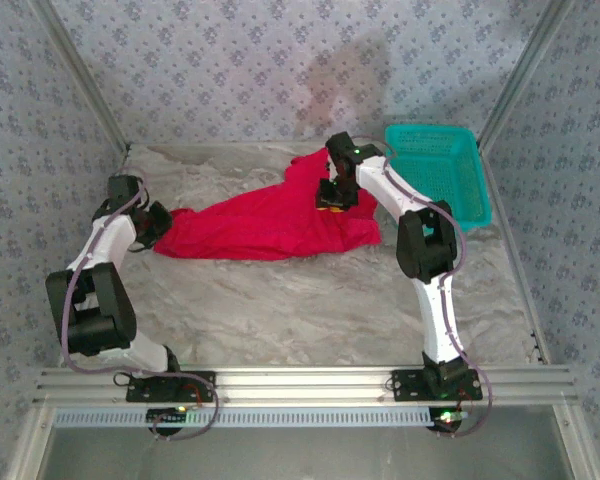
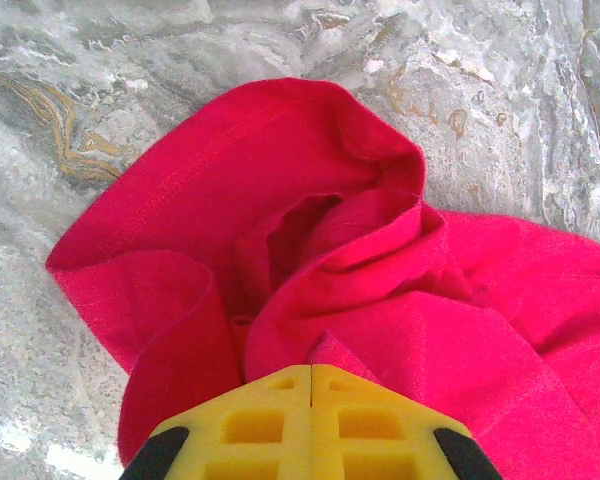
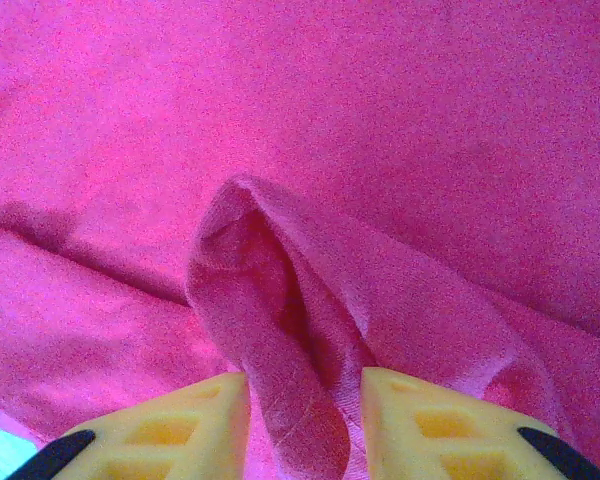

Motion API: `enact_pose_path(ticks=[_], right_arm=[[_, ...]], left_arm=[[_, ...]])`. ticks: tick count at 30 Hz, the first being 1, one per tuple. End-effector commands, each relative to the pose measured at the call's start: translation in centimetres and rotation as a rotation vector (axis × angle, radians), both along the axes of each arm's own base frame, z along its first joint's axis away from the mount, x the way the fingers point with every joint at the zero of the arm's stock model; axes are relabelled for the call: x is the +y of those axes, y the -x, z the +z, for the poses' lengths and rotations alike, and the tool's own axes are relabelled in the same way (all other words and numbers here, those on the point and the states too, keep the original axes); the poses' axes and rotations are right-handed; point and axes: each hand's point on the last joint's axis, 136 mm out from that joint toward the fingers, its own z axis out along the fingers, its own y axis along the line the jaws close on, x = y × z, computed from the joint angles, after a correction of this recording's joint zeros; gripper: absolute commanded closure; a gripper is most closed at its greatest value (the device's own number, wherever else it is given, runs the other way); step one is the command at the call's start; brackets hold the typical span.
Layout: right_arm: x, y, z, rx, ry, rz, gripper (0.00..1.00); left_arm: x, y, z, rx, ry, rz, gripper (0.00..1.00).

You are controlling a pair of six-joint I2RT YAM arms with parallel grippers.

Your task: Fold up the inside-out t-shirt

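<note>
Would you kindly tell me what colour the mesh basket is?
Teal; the basket shows best in the top external view.
</note>
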Motion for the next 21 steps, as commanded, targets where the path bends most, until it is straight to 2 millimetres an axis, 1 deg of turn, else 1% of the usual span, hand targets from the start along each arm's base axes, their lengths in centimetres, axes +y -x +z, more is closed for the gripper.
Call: enact_pose_path(ticks=[1, 3, 4, 5, 6, 7, 8, 10, 11, 12, 13, 15, 16, 18, 20, 21], right_arm=[[0.1, 0.0, -0.2, 0.011, 0.013, 0.007, 0.8], [0.0, -0.1, 0.2, 0.006, 0.017, 0.005, 0.97], [-0.2, -0.1, 0.6, 0.002, 0.021, 0.001, 1.0], [-0.4, -0.3, 1.3, -0.007, 0.022, -0.003, 1.0], [-0.5, -0.5, 2.4, -0.024, 0.017, -0.007, 1.0], [-0.7, -0.8, 3.9, -0.048, 0.01, -0.013, 1.0], [-1.3, -1.4, 6.0, -0.083, -0.001, -0.027, 1.0], [-2.8, -2.7, 11.4, -0.182, -0.035, -0.069, 1.0], [-4.0, -3.4, 14.6, -0.243, -0.057, -0.102, 1.0], [-5.4, -3.9, 19.0, -0.328, -0.101, -0.148, 1.0], [-6.5, -4.1, 21.4, -0.37, -0.135, -0.182, 1.0], [-8.8, -3.8, 28.1, -0.49, -0.275, -0.26, 1.0], [-9.8, -3.3, 30.9, -0.539, -0.336, -0.291, 1.0], [-11.7, -1.5, 36.7, -0.657, -0.444, -0.329, 1.0], [-13.0, 1.0, 41.0, -0.761, -0.496, -0.343, 1.0], [-13.5, 2.4, 42.6, -0.799, -0.513, -0.344, 1.0]], left_arm=[[-0.2, 0.0, 0.6, -0.002, -0.007, -0.018, 1.0], [-0.1, 0.1, 0.7, -0.001, -0.009, -0.019, 1.0], [0.0, 0.1, 0.8, -0.004, -0.007, -0.016, 1.0], [0.1, 0.0, 1.1, -0.01, -0.003, -0.014, 1.0], [0.2, -0.1, 1.5, -0.02, 0.004, -0.01, 1.0], [0.3, -0.4, 2.1, -0.034, 0.009, -0.007, 1.0], [0.5, -0.8, 3.0, -0.054, 0.019, 0.0, 1.0], [1.0, -2.1, 5.5, -0.108, 0.042, 0.011, 1.0], [1.2, -3.0, 7.6, -0.153, 0.061, 0.014, 1.0], [1.2, -3.9, 10.0, -0.199, 0.089, 0.012, 1.0], [1.4, -4.7, 12.2, -0.244, 0.107, 0.018, 1.0], [2.0, -5.9, 17.9, -0.359, 0.129, 0.029, 1.0], [2.2, -6.1, 20.3, -0.404, 0.132, 0.036, 1.0], [2.8, -6.0, 25.9, -0.515, 0.128, 0.051, 1.0], [3.1, -5.1, 30.5, -0.615, 0.111, 0.062, 1.0], [3.3, -4.3, 32.7, -0.666, 0.099, 0.071, 1.0]])
